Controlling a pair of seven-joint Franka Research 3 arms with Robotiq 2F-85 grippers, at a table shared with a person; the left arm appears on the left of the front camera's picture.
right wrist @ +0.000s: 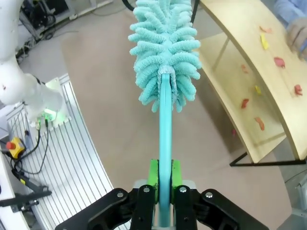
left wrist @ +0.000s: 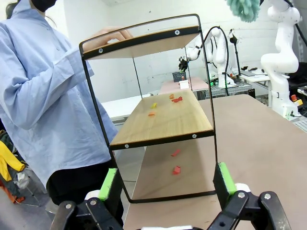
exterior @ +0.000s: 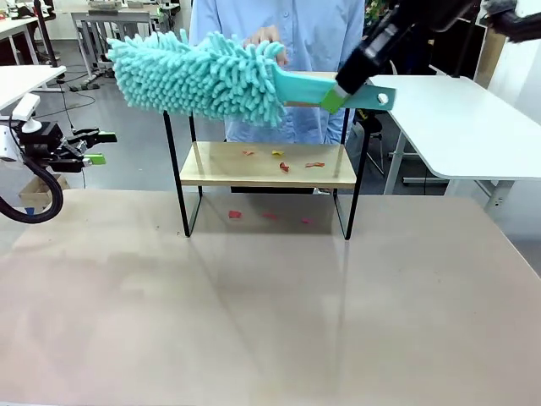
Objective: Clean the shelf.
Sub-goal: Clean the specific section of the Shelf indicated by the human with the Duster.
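Far to the left of the shelf (exterior: 220,165), the left tool (exterior: 108,145) hangs over the edge of the table (exterior: 254,313). Its jaws stand wide open and there is nothing between them. It points toward the left side frame of the shelf but is well apart from it.

The shelf stands upright at the middle of the table's back edge. Small red and yellow crumbs (exterior: 284,167) lie on its lower board, and a few more lie on the table directly under it. In the right wrist view the top board (right wrist: 268,81) seems to carry similar crumbs, though the bending of this picture makes it hard to be sure which board it is. So I judge that the cleaning is at its beginning: both boards have to be swept, and probably also the table under the shelf.

A fluffy turquoise duster (exterior: 199,76) hovers just above the top of the shelf, reaching past its left side. Behind the shelf a person rests a hand (exterior: 264,38) on the top board.

Above the right end of the shelf, the right tool (right wrist: 163,182) is closed firmly on the duster's flat handle (exterior: 304,89) and comes in from the upper right.
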